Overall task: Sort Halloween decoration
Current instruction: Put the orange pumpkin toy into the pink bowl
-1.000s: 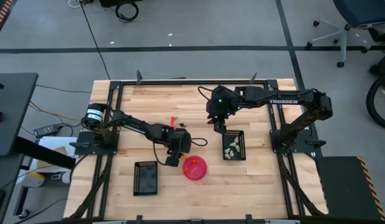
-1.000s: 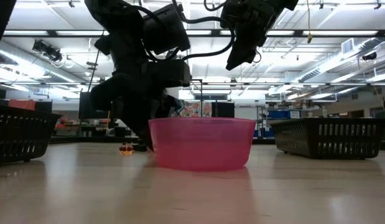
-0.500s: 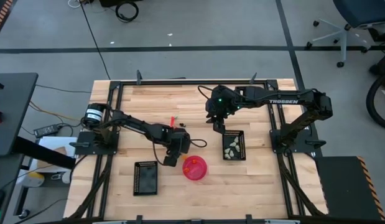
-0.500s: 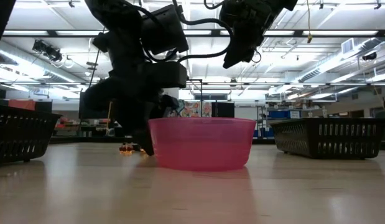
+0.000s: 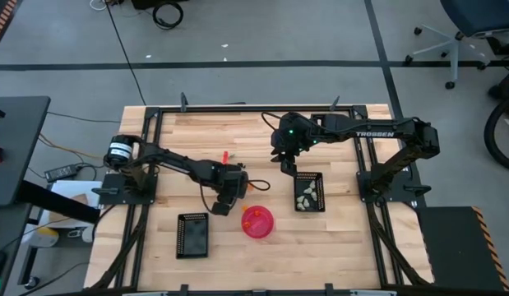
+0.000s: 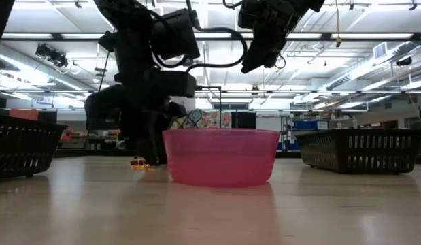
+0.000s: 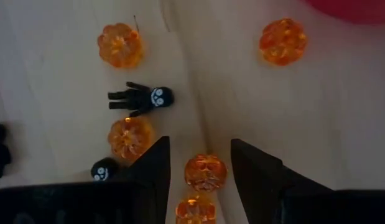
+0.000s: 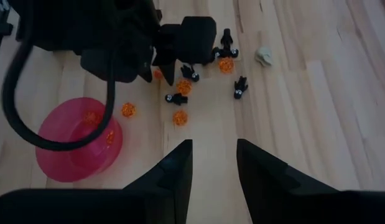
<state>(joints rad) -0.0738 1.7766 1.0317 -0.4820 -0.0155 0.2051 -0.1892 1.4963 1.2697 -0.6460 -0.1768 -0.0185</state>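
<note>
table [image 5: 336,218]: light wood; it carries both arms, the trays, the bowl and a small scatter of decoration pieces near the middle.
right tray [image 5: 308,191]: a black grid tray with pale pieces inside.
left tray [image 5: 193,234]: a black grid tray; what it holds cannot be told.
bowl [image 5: 257,222]: pink-red, with a few orange pieces in it.
right gripper [image 5: 286,164]: it hangs high between the scatter and the right tray, jaws apart, nothing between them.
left gripper [image 7: 198,163]: low over the scatter beside the bowl, jaws apart on both sides of one orange pumpkin [image 7: 205,172], not closed on it.
black figure [image 7: 141,98]: it lies free on the wood near other orange pieces.
step: I judge it is the picking of an orange piece.
next move: probably go down, close on the pumpkin, and carry it to the bowl.
</note>
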